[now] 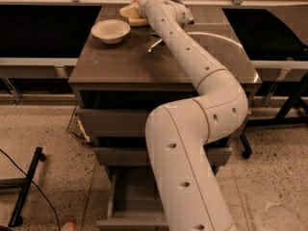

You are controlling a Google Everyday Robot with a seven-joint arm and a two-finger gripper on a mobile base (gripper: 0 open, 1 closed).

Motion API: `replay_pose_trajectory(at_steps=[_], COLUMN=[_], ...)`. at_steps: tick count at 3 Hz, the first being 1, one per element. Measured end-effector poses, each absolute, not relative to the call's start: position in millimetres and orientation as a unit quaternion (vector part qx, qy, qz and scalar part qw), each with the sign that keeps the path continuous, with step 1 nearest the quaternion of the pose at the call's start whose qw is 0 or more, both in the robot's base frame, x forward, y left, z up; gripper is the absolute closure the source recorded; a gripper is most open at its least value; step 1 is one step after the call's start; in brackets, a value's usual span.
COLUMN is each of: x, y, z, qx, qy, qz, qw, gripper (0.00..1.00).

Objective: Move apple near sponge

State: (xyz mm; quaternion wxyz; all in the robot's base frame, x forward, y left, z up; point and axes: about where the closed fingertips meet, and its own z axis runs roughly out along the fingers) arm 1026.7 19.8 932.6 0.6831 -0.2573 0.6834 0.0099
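My arm reaches across the dark table (125, 61) to its far edge. The gripper (144, 3) is at the arm's far end, mostly hidden behind the wrist, just above and right of the sponge. The sponge (131, 14) is a pale yellow block lying at the table's far edge, partly covered by the wrist. The apple is mostly hidden; I can see only a small sliver of it just above the sponge.
A round white bowl (110, 31) stands at the table's far left. A dark blue-and-white snack bag (186, 16) peeks out right of the arm. A metal rail runs behind the table. An open drawer sits below the tabletop.
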Motion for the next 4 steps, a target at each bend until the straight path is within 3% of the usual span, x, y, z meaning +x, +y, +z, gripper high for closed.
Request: replay_pose_trajectory(at_steps=[4], x=[982.4], y=[-52.2], z=[1040.3], qx=[-0.223], qy=[0.675], qz=[0.059], qw=[0.701], gripper=[0.0])
